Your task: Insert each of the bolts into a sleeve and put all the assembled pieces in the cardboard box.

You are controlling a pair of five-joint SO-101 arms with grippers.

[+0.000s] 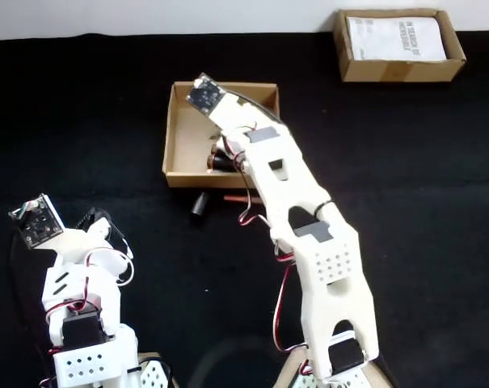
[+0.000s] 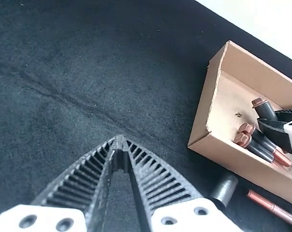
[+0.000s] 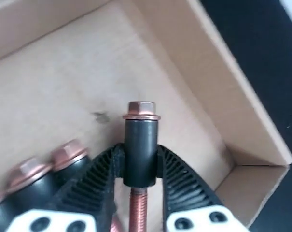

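printed sheet (image 1: 396, 38) in far box (image 1: 398, 72), print illegible

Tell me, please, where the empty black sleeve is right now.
In the high view the sleeve lies just outside the cardboard box, against its near wall, next to a loose bolt.

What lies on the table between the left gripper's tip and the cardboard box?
Only bare black cloth lies between the left gripper and the cardboard box; the left wrist view shows this.
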